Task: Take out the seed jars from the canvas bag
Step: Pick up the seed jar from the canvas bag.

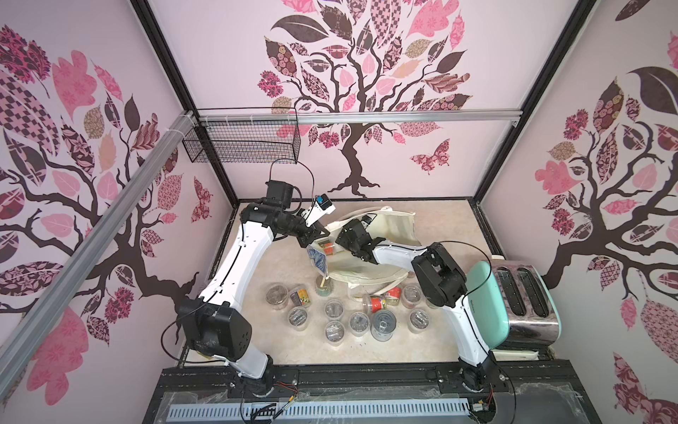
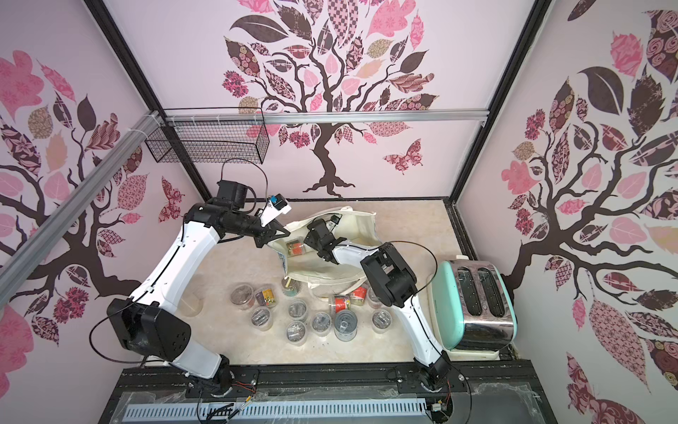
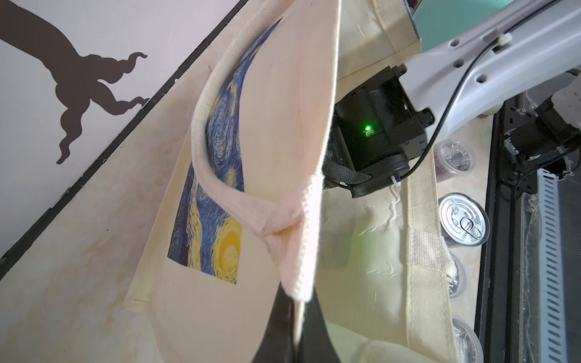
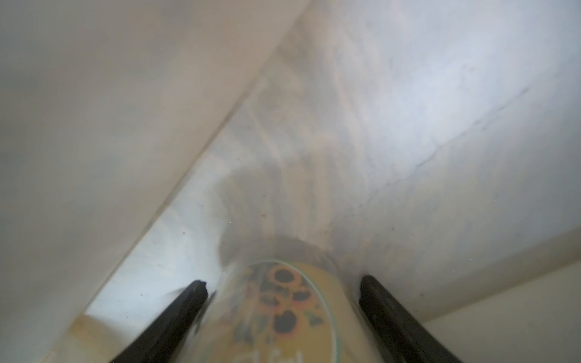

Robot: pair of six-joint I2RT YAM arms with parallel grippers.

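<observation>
Seed jar [image 4: 284, 314] with the sunflower label lies inside the canvas bag [image 3: 283, 110], whose edge your left pincer [image 3: 297, 305] clenches, while your right pincer [image 4: 283, 284] straddles the jar unclamped; it is likely light, slippery plastic, so squeeze its sides gently.

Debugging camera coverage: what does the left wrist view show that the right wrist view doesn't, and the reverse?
Only left wrist: the blue-and-yellow print on the canvas bag, the left gripper pinching its rim, a tin can, the right arm's wrist. Only right wrist: a sunflower-labelled jar between the right gripper's fingers, grip unclear. Both: the bag's cream fabric.
</observation>
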